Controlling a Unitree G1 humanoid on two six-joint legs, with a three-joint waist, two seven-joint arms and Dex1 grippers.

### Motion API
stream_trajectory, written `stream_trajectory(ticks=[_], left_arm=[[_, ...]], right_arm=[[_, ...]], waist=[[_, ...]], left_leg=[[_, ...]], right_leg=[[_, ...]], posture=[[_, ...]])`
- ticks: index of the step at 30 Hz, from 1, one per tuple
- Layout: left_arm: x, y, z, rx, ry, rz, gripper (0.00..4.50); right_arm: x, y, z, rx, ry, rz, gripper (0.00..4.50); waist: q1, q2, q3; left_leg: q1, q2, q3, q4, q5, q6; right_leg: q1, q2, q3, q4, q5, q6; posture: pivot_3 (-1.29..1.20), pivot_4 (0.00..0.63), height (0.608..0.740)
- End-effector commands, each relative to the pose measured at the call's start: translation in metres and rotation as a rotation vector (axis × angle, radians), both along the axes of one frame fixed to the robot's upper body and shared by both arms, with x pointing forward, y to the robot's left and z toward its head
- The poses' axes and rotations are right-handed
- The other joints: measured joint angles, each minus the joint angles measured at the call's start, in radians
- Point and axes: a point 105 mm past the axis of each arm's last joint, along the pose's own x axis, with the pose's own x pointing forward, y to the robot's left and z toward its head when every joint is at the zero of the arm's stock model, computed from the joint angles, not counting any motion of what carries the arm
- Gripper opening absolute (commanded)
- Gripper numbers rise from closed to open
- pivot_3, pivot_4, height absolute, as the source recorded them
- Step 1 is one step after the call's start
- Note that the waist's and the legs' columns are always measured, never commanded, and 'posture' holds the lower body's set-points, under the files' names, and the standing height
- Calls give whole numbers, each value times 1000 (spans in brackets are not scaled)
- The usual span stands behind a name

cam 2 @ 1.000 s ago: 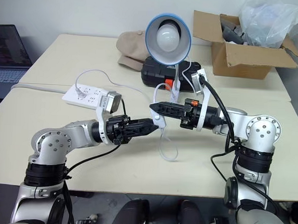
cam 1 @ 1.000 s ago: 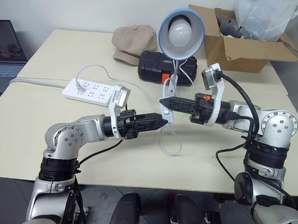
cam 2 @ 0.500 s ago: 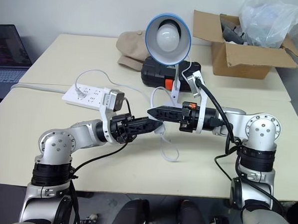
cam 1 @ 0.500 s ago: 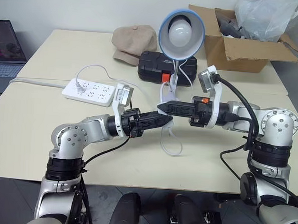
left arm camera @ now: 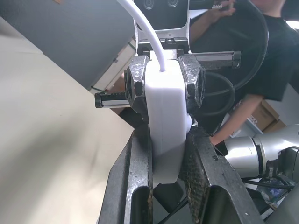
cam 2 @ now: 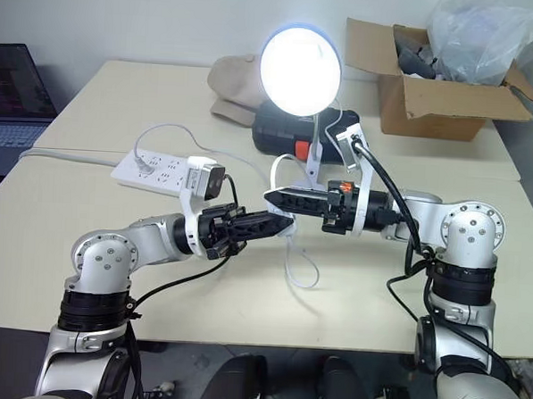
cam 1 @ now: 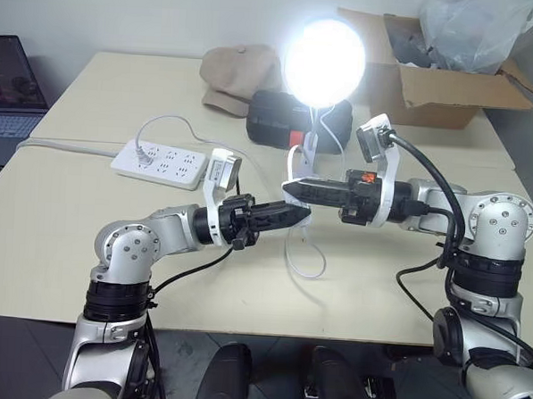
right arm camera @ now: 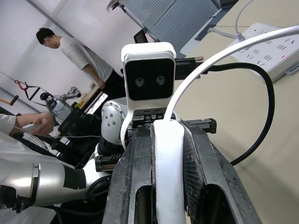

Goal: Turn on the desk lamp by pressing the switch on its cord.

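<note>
While the desk lamp [cam 1: 325, 61] glares white at the back of the worktop [cam 1: 59, 233], I judge the pressing step done. Going left to right: a white power strip [cam 1: 158, 163] lies flat with the cord [cam 1: 301, 252] plugged into it, thin and limp, looping down onto the pale matte surface. My left claw [cam 1: 294, 213] is clamped onto the switch [left arm camera: 164, 116], a smooth white oblong of hard plastic, squeezing its sides. My right claw [cam 1: 296, 188] is pinched tight on that same switch from the opposite side, holding it up off the worktop in front of the lamp's clip base. Next, I reckon, both claws should ease open gently so the switch drops without jerking the lamp.
</note>
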Motion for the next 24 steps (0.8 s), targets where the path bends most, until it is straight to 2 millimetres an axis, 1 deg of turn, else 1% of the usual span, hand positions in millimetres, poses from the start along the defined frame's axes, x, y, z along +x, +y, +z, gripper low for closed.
stream_trajectory(ticks=[1,6,9,10,11,15,21,24], left_arm=[[-2,-1,4,-14,-30,-10,519],[-6,0,7,-35,-42,-36,519],[-6,1,5,-16,-43,-32,519],[-5,2,4,-9,-37,-32,1075],[-5,2,4,-6,-33,-32,1284],[-9,5,4,-9,-21,-56,1940],[-7,14,6,18,-42,-18,3024],[-14,21,4,93,-100,-3,3592]], right_arm=[[-6,2,16,40,-62,25,396],[-5,2,16,46,-60,17,396],[-4,1,16,51,-56,8,396],[-3,1,16,55,-53,3,396],[-3,1,15,57,-51,-1,396],[-1,1,15,64,-44,-14,396],[6,-2,12,71,-31,-49,396],[18,-9,-1,41,6,-125,396]], waist=[[0,0,0],[0,0,0],[0,0,0],[0,0,0],[0,0,0],[0,0,0],[0,0,0],[-1,0,0]], left_leg=[[0,0,0,0,0,0],[0,0,0,0,0,0],[0,0,0,0,0,0],[0,0,0,0,0,0],[0,0,0,0,0,0],[0,0,0,0,0,0],[0,1,0,0,0,0],[0,1,0,0,0,0]], right_leg=[[0,0,0,0,0,0],[0,0,0,0,0,0],[0,0,0,0,0,0],[0,0,0,0,0,0],[0,0,0,0,0,0],[0,0,0,0,0,1],[0,0,0,-1,-2,3],[0,0,0,-1,-2,3]], posture=[[0,150,740],[0,150,740],[0,150,740],[0,150,740],[0,150,740],[0,150,740],[0,150,740],[0,150,740]])
